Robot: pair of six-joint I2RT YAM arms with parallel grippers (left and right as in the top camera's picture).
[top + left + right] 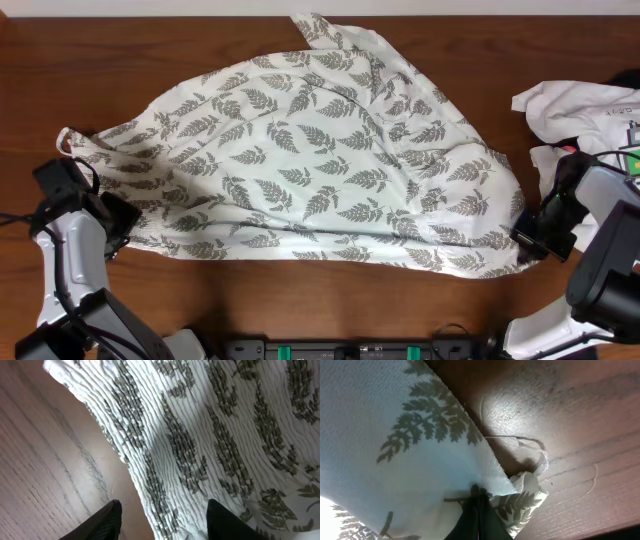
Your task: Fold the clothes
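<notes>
Right pincer [477, 496] clamps a corner of the thin white fern-printed fabric garment [320, 160], ready to let go; left pincer [164, 512] gapes astride its hem.

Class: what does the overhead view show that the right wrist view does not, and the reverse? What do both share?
Only overhead: the whole fern garment, the white garment at the right edge, the left end effector. Only right wrist: loose threads on the table. Both: fern garment, table, right end effector.
</notes>
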